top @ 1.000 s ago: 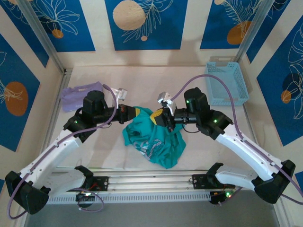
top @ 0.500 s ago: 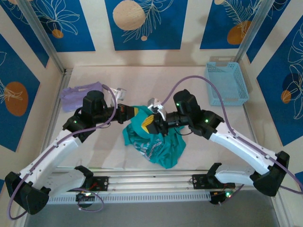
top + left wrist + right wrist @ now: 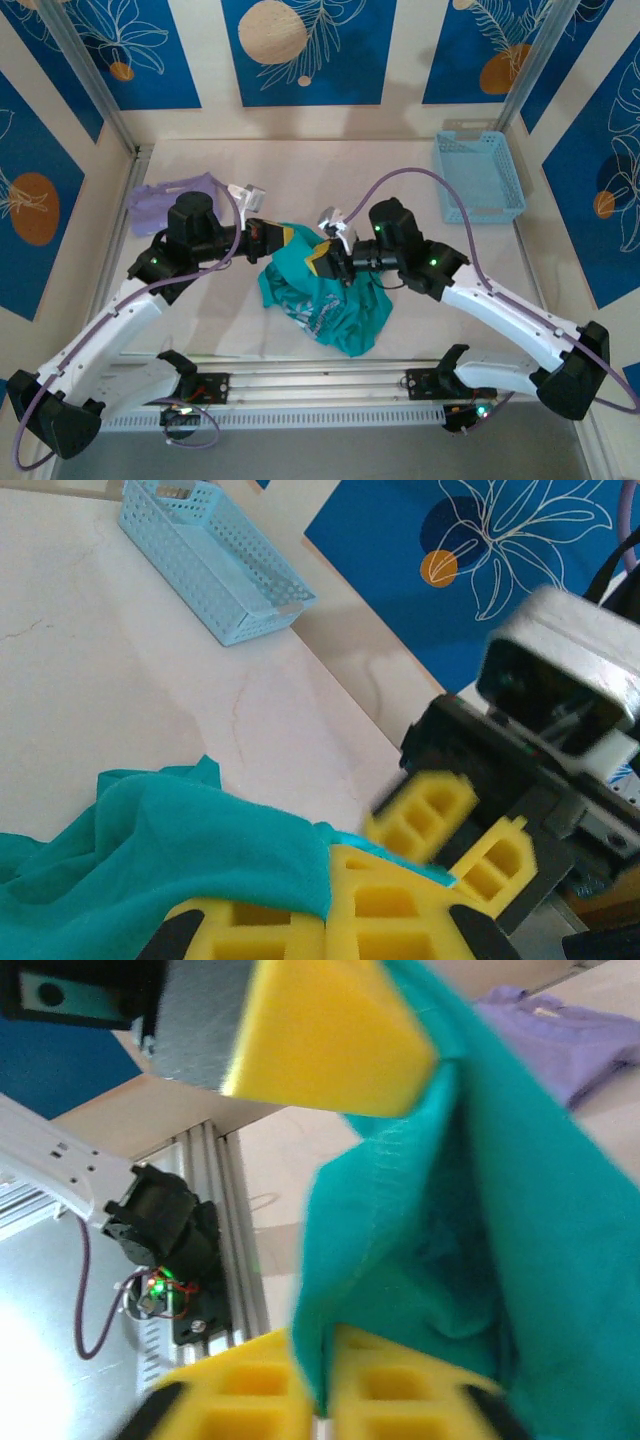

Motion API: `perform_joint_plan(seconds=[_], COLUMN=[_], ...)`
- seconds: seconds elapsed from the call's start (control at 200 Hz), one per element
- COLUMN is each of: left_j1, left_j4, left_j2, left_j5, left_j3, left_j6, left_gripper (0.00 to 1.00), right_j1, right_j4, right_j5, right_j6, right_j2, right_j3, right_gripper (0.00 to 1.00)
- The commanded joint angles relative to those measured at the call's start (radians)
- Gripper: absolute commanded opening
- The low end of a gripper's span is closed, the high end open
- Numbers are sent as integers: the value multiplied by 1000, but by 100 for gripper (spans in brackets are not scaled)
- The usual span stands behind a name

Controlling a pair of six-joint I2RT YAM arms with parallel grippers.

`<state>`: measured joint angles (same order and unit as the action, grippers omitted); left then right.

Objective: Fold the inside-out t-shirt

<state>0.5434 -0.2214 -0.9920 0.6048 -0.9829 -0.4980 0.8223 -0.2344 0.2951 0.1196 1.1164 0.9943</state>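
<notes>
The left gripper (image 3: 283, 237) is clenched on the upper edge of the inside-out t-shirt (image 3: 330, 300). In its wrist view the teal cloth lies over its closed yellow fingers (image 3: 385, 915). The right gripper (image 3: 325, 262) stands just beside it. It is also closed, and in its own wrist view a fold of the same cloth comes out from between its pads (image 3: 250, 1385). From these two grips the shirt hangs down as a crumpled heap onto the table (image 3: 330, 170), with a pale print showing on its lower part. Seen from above, it lies well apart from the light-blue basket (image 3: 480, 178), to the left of it and nearer the arm bases. A lavender garment (image 3: 165, 205) rests even farther from the basket, beyond the left arm. I judge that the step in hand is taking hold of the shirt to open it out, and no fold is made yet. The grips are very close together, so the next move probably calls for drawing them apart along the edge, so that the cloth stretches. The shirt could then be laid flat without either pinch slipping.
</notes>
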Motion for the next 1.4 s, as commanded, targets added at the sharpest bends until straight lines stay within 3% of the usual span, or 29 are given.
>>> perform_joint_plan(seconds=[0.0,0.06,0.21,0.325,0.48,0.765,0.935,1.395], left_j1=[-8,-9,-10,-11,-11,-12,-12,-12], left_j4=[22,31,90,146,197,195,192,183], left_j2=[-4,-9,-13,5,42,44,50,53], left_j5=[-4,-2,61,126,167,189,192,187], left_j3=[-10,-12,5,37,71,75,74,75], left_j6=[10,13,34,71,104,107,104,103], left_gripper=[0,0,0,0,0,0,0,0], right_j1=[74,120,196,150,34,-78,-95,-189], right_j4=[98,122,-24,-28,-9,77,140,198], right_j5=[48,77,21,-17,-12,-204,-156,-73], right_j6=[-11,-18,-111,-110,-87,-34,-43,-26], right_j2=[-8,15,68,-26,-158,-147,-96,-153], right_j3=[7,11,71,13,-77,-144,-154,-261], right_gripper=[0,0,17,33,43,45,46,48])
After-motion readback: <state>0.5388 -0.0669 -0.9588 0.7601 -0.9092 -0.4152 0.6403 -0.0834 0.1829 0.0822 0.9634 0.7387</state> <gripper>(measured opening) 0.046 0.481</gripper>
